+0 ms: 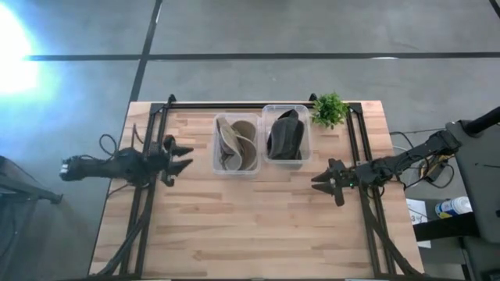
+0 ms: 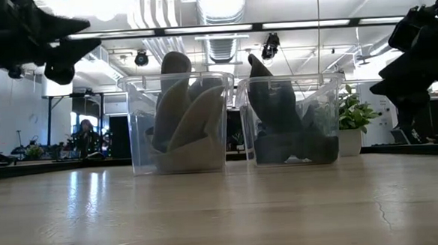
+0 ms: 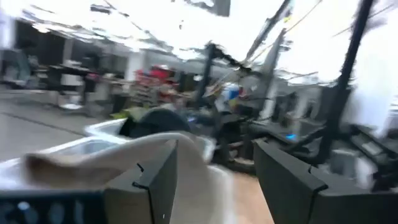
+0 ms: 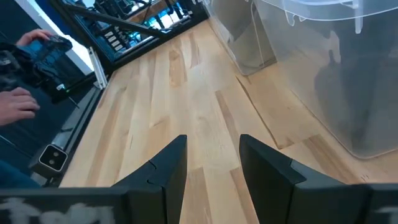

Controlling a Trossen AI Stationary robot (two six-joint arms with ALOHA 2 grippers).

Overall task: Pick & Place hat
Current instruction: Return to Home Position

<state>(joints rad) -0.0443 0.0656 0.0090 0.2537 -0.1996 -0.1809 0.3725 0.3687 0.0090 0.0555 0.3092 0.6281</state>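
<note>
Two clear plastic bins stand side by side at the table's far middle. The left bin (image 1: 236, 144) holds beige hats (image 2: 179, 113); the right bin (image 1: 287, 134) holds dark hats (image 2: 278, 112). My left gripper (image 1: 186, 157) is open and empty, hovering left of the beige bin. My right gripper (image 1: 322, 181) is open and empty, hovering near the right bin's near right corner, above bare wood (image 4: 211, 124).
A small green plant (image 1: 330, 109) stands at the far right, beside the dark bin. Black frame rails (image 1: 144, 195) run along both table sides and the far edge. A person's hand (image 4: 15, 102) shows beyond the table in the right wrist view.
</note>
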